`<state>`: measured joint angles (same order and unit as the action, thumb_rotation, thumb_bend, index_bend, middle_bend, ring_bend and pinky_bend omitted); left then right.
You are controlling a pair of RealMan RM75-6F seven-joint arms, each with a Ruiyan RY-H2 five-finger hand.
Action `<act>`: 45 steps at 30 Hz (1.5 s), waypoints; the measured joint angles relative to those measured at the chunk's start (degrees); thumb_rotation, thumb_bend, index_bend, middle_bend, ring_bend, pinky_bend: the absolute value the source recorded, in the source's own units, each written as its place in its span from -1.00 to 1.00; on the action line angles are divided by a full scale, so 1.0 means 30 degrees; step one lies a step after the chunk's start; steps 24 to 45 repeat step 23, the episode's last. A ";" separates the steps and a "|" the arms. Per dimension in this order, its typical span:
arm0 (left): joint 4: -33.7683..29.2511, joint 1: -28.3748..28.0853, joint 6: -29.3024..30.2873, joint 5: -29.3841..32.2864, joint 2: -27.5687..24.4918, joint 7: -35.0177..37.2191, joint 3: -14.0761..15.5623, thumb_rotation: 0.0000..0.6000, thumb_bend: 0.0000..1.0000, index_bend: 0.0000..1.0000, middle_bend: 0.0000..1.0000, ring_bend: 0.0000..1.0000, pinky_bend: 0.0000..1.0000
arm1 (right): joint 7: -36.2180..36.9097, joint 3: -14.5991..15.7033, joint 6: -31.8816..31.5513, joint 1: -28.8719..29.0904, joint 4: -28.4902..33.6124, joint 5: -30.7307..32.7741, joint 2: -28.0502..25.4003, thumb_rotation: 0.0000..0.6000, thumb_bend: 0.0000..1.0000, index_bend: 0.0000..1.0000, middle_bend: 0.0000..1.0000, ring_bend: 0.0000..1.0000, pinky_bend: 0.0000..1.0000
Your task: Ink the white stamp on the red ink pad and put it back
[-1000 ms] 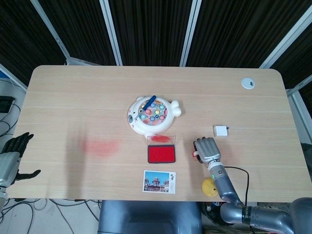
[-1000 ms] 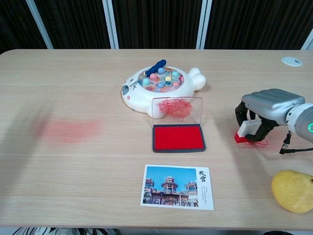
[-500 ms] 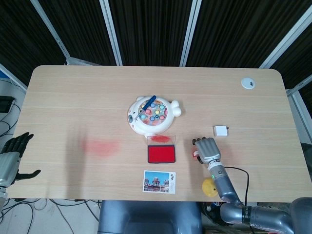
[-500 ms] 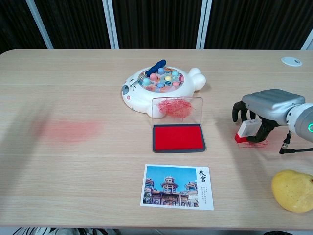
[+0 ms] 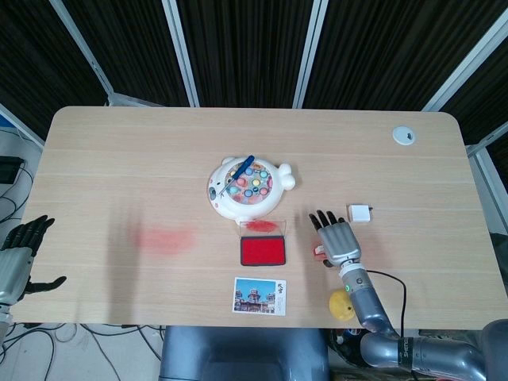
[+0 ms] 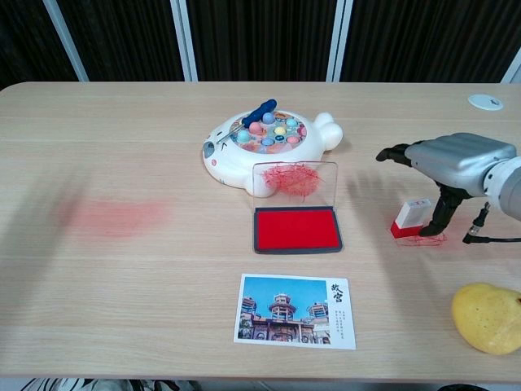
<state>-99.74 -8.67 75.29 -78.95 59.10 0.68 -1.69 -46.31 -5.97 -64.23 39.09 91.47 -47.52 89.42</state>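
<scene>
Bare table [image 6: 366,220] between ink pad [image 6: 296,228] and stamp [image 6: 410,217].

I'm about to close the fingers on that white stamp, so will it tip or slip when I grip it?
The white stamp looks small, rigid and probably light. It stands square, but a sideways nudge could topple it. Its red base sits on inky smears, so it may slide. The right hand hovers open above.
</scene>
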 measured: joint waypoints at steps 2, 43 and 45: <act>0.0014 0.0012 0.0035 -0.0021 0.0003 0.0003 -0.0001 1.00 -1.00 -1.00 -1.00 -1.00 -1.00 | -0.0017 -0.0007 -0.0294 -0.0062 0.0602 -0.0232 -0.0455 1.00 -0.74 -0.93 -0.92 -0.88 -0.48; 0.1416 0.0287 0.1842 -0.1169 0.1113 -0.2180 -0.0036 1.00 -1.00 -1.00 -1.00 -1.00 -1.00 | 0.7133 0.4629 -0.7084 -0.6687 0.3464 -1.0780 -0.7865 1.00 -0.81 -1.00 -1.00 -1.00 -0.63; 0.1416 0.0287 0.1842 -0.1169 0.1113 -0.2180 -0.0036 1.00 -1.00 -1.00 -1.00 -1.00 -1.00 | 0.7133 0.4629 -0.7084 -0.6687 0.3464 -1.0780 -0.7865 1.00 -0.81 -1.00 -1.00 -1.00 -0.63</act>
